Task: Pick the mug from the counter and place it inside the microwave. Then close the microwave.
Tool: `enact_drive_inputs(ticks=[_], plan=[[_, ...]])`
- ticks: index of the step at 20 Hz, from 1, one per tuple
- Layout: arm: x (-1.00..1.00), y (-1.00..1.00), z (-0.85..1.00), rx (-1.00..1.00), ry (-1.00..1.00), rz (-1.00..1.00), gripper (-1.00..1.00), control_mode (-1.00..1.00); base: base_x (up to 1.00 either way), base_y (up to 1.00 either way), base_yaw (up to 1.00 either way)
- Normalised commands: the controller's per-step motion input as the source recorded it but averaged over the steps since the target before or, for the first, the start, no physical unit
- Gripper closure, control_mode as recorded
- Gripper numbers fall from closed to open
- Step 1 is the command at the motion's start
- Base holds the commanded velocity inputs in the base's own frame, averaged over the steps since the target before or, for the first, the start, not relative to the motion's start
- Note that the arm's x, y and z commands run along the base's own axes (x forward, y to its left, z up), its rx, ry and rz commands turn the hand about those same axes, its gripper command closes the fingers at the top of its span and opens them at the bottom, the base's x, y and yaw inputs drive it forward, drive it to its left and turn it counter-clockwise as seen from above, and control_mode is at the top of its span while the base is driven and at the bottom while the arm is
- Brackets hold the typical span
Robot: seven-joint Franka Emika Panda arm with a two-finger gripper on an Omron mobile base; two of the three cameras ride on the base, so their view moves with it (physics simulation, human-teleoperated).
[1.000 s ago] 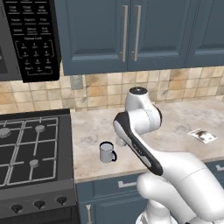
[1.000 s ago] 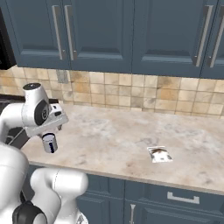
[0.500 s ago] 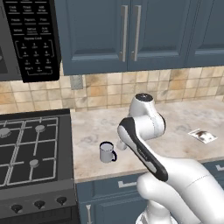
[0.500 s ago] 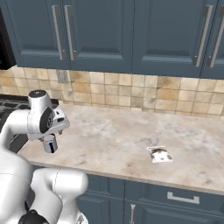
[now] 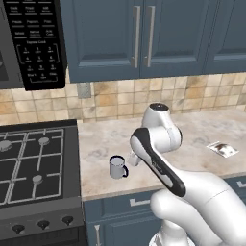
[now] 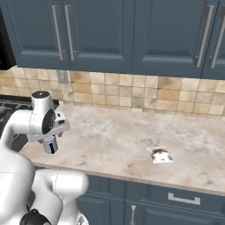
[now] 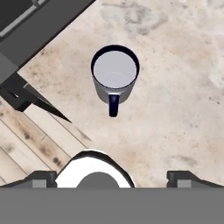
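Below the hand, the mug (image 7: 114, 77) stands upright on the counter (image 7: 175, 100), apart from the fingers. Since the earlier pictures the arm has swung a little toward the middle of the counter and moved lower, still to one side of the mug, while the mug has stayed in its spot. The gripper (image 7: 112, 176) has its two fingertips (image 7: 41, 176) spread wide apart, with nothing between them. The mug is small and light grey, with a dark rim and a dark blue handle that points toward the hand. Close beside it the beige stone counter meets the black stove (image 5: 33, 168). Up high hangs the black microwave (image 5: 33, 43) with white buttons. Blue cabinets (image 6: 132, 35) and tan wall tiles (image 6: 132, 92) stand behind. Far off on the counter lies a small packet (image 6: 160, 154).
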Motion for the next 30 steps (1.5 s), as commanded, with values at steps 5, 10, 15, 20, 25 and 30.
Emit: enact_drive_inputs(ticks=[5, 10, 15, 20, 25, 30], plan=[[0.02, 0.21, -0.17, 0.00, 0.03, 0.00, -1.00, -1.00, 0.00, 0.00, 0.00], [0.20, 0.24, -0.27, 0.00, 0.00, 0.00, -1.00, -1.00, 0.00, 0.00, 0.00], [0.26, 0.11, -0.25, 0.00, 0.00, 0.00, -1.00, -1.00, 0.00, 0.00, 0.00], [0.23, 0.02, -0.06, 0.00, 0.00, 0.00, -1.00, -1.00, 0.00, 0.00, 0.00], [0.13, 0.00, -0.03, 0.00, 0.00, 0.00, -1.00, -1.00, 0.00, 0.00, 0.00], [0.01, 0.00, -0.17, 0.00, 0.00, 0.00, -1.00, -1.00, 0.00, 0.00, 0.00]])
